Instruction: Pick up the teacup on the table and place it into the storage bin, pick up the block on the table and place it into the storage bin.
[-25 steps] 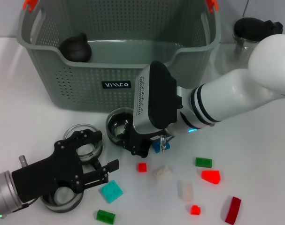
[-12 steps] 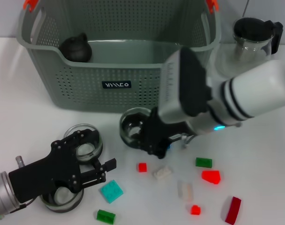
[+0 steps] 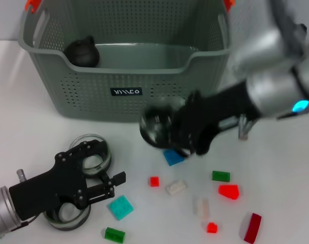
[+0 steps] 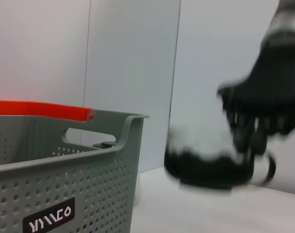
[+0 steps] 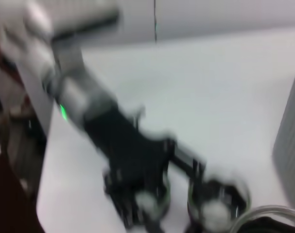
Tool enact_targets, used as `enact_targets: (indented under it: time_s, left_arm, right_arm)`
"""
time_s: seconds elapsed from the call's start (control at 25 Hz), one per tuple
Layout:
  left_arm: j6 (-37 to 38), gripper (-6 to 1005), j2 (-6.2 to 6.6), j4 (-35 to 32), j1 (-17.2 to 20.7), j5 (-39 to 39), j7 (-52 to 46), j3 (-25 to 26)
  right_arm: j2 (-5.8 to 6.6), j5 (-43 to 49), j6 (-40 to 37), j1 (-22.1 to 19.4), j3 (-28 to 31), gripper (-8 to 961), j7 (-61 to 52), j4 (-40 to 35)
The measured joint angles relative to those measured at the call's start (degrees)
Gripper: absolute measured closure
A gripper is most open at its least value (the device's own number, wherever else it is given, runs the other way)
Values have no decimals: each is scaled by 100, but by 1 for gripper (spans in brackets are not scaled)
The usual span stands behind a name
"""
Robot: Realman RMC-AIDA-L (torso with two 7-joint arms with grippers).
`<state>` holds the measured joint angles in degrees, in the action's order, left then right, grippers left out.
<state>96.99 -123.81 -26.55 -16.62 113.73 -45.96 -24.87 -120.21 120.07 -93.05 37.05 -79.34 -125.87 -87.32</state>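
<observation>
Right gripper (image 3: 182,133): black, blurred, clamped on a glass teacup (image 3: 157,125) and holding it off the table in front of the storage bin's near wall; the left wrist view shows the cup (image 4: 203,155) hanging clear of the white surface under the dark fingers (image 4: 244,126).
Left gripper (image 3: 106,185): low at the near left of the table, fingers spread, beside two glass cups.
Teacup: lifted, level with the upper part of the bin wall, not over the rim.
Storage bin (image 3: 67,86): grey-green perforated basket at the back, red-orange clips on the top corners, black label on the front; a dark round object (image 3: 82,52) lies inside at its left end.
In the way: the bin's front wall stands between the held cup and the bin's inside.
Blue block (image 3: 173,156): on the table just below the right gripper.
Other cups: one (image 3: 90,151) touching the left gripper's far side, another (image 3: 67,214) under its near side.
Scattered blocks: teal block (image 3: 120,207), green block (image 3: 220,176), red block (image 3: 228,191), white block (image 3: 176,187) — all loose on the table.
</observation>
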Motion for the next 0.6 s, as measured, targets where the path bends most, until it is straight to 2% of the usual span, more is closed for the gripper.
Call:
enact_targets:
  time_s: [0.12,0.32,0.44,0.6]
  left_arm:
    - [-2,299,4,0,-17,0,0,-1]
    - [-19,301,4,0,-50,0,0,0]
    - [-18,302,-1,2,-85,0,0,-1]
    - [-26,303,-3,9,-144,0,0,1]
  right_arm:
    - [3,-159,-234,182,348,844,-258,-296]
    - [10,-251,-262,895,1319,834,-580,-466]
    - [34,-89,156,1408,1691,828,-505,-74]
    - [69,538,1177,2021,1812,820,-191,953]
